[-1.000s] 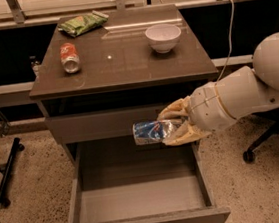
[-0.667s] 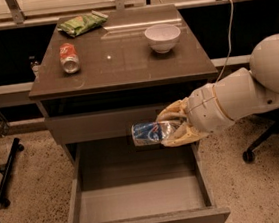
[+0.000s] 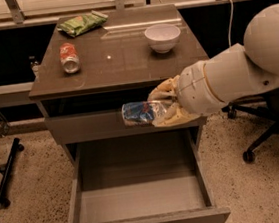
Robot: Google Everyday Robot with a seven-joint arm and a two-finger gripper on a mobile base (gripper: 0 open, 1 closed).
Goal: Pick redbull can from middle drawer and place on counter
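My gripper (image 3: pixel 165 105) is shut on the redbull can (image 3: pixel 140 113), a slim silver and blue can held sideways with its top pointing left. It hangs in front of the shallow upper drawer front, above the open middle drawer (image 3: pixel 139 200) and just below the counter's front edge. The middle drawer is pulled out and its inside looks bare. The counter (image 3: pixel 118 60) is a glossy brown slab behind and above the can.
On the counter lie a red soda can (image 3: pixel 69 57) on its side at the left, a green chip bag (image 3: pixel 81 23) at the back left and a white bowl (image 3: pixel 163 37) at the back right. An office chair base (image 3: pixel 263 137) stands to the right.
The gripper with the can has shifted slightly left and up, staying in front of the upper drawer front. Nothing else has moved.
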